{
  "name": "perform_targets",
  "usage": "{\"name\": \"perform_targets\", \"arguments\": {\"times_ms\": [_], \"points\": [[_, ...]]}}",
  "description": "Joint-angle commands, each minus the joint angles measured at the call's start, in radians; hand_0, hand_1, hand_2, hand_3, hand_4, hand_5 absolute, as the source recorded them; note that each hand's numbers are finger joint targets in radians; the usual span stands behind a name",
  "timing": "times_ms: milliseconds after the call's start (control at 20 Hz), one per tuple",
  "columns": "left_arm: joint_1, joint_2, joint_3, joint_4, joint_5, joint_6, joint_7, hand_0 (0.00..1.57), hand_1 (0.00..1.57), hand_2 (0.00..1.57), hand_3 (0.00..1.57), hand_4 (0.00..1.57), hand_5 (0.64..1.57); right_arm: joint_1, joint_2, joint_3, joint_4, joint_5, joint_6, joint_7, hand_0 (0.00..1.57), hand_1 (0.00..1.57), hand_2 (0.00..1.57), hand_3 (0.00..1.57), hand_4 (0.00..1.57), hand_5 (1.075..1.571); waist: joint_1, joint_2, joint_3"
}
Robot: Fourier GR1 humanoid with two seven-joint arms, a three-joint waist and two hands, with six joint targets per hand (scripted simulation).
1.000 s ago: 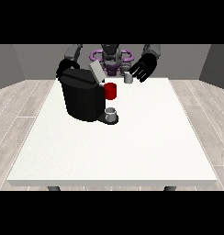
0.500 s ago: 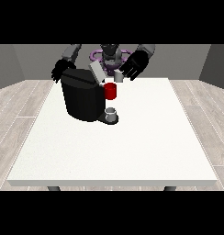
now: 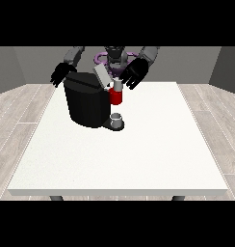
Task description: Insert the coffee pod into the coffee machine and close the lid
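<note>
Front view: a large white rectangular table fills the middle, with the robot small behind its far edge. On the far left part of the tabletop stands a bulky black coffee machine with a red front section. Its grey lid is tilted up and open. A small grey cup sits on the machine's low base, below the red part.

A small pale coffee pod shows just above the red section, at the machine's top opening, close under the hand at the view's right. That black hand hangs above and just beside the pod with its fingers spread and pointing down; whether they touch the pod cannot be told.

The hand at the view's left hovers near the machine's back left corner, fingers spread and holding nothing.
</note>
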Motion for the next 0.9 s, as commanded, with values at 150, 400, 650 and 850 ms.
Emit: {"name": "perform_targets", "arguments": {"times_ms": [150, 400, 650, 850], "points": [[0.008, -0.046, -0.01, 0.008, -0.007, 0.0, 0.021, 1.27, 1.27, 1.3, 1.22, 0.51, 1.571, 0.024, -0.01, -0.021, 0.008, -0.033, 0.028, 0.004, 0.0, 0.0, 0.0, 0.0, 0.5, 1.571, 0.003, -0.021, 0.0], [-0.02, -0.04, -0.003, 0.016, -0.005, -0.022, 0.019, 1.18, 1.18, 1.25, 1.18, 0.5, 1.571, 0.001, -0.023, -0.037, 0.002, -0.05, 0.037, 0.015, 0.0, 0.0, 0.0, 0.0, 0.51, 1.571, -0.002, -0.009, 0.0], [-0.025, -0.018, -0.004, 0.005, -0.021, 0.0, -0.019, 1.2, 1.2, 1.27, 1.2, 0.5, 1.571, 0.037, -0.012, -0.029, 0.016, -0.027, 0.029, -0.075, 0.0, 0.0, 0.0, 0.0, 0.48, 1.571, 0.001, 0.027, 0.0002], [-0.018, -0.03, -0.01, 0.022, -0.028, -0.013, -0.003, 1.16, 1.16, 1.24, 1.18, 0.51, 1.571, 0.013, -0.026, -0.047, 0.013, -0.046, 0.03, -0.034, 0.0, 0.0, 0.0, 0.0, 0.45, 1.571, 0.012, 0.015, 0.0001]]}}
